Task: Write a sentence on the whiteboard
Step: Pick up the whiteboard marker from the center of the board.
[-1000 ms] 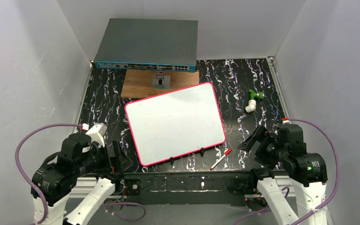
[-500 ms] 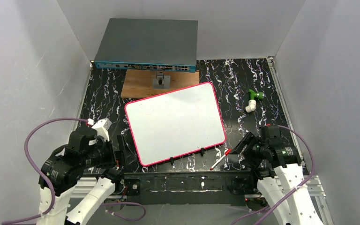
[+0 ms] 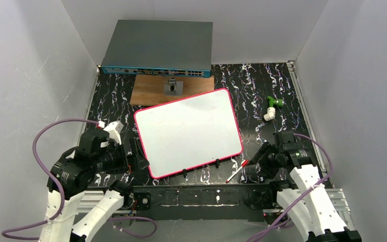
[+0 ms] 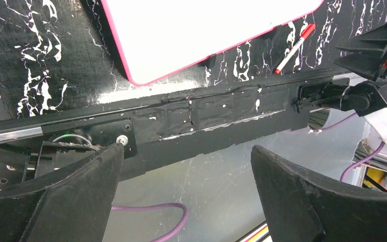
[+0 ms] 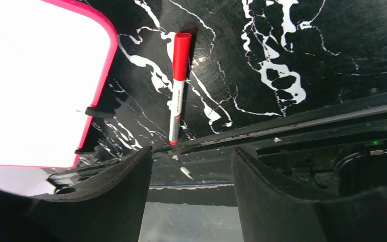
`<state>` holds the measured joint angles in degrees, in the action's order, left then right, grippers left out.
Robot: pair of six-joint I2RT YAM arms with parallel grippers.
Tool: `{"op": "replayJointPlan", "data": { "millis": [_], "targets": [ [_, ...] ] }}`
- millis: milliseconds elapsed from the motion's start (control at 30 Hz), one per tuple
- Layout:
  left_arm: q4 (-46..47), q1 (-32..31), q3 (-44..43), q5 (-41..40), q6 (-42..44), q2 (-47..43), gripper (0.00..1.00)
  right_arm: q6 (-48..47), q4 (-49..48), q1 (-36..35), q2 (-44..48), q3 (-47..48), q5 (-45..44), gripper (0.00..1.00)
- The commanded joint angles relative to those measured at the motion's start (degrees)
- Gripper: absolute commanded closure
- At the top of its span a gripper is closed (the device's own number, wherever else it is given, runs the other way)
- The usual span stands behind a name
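Note:
The whiteboard [image 3: 188, 132] lies flat mid-table, tilted, with a pink-red rim and black clips on its near edge. Its surface is blank and no sentence shows on it. It also shows in the left wrist view [image 4: 206, 25] and the right wrist view [image 5: 35, 85]. A red-capped marker [image 3: 237, 171] lies on the table just in front of the board's near right corner, and shows in both wrist views [image 4: 295, 42] [image 5: 178, 83]. My left gripper [image 3: 138, 157] [image 4: 186, 148] is open and empty beside the board's near left edge. My right gripper [image 3: 256, 162] [image 5: 192, 149] is open and empty just right of the marker.
A grey network switch [image 3: 157, 48] stands at the back. A brown wooden board [image 3: 151, 91] with a small metal part [image 3: 174, 86] lies in front of it. A green and white pipe fitting [image 3: 271, 107] lies at the right. A black rail [image 3: 201, 194] runs along the near edge.
Both arms have swung inward. The left gripper came up to the board's near left edge. The right gripper moved left and down toward the marker. Board and marker have not moved.

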<state>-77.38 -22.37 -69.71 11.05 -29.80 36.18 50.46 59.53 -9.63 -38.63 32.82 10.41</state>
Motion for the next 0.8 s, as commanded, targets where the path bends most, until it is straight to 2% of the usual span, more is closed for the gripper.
{"op": "replayJointPlan", "data": {
  "millis": [0,133,267,533,767],
  "targets": [
    [0.7,-0.2,0.7,-0.9,0.8,1.6,0.02,-3.1,0.8,-2.2,-1.5,2.2,-2.3,0.34],
    [1.7,-0.2,1.3,-1.2,1.1,2.4,0.02,0.5,-0.2,-9.2,-2.3,1.1,-5.1,0.32],
    [2.1,-0.2,1.3,-1.1,1.2,2.9,0.02,6.3,-2.3,-15.4,-9.1,2.3,-9.5,0.33],
    [-0.4,-0.2,-0.2,-1.8,1.8,2.4,0.02,11.8,-7.1,-15.7,-18.0,5.3,-15.0,0.42],
    [-3.7,-0.2,0.1,-2.5,1.3,-0.5,0.02,13.8,-10.5,-15.7,-24.3,6.4,-16.2,0.47]
  ]
}}
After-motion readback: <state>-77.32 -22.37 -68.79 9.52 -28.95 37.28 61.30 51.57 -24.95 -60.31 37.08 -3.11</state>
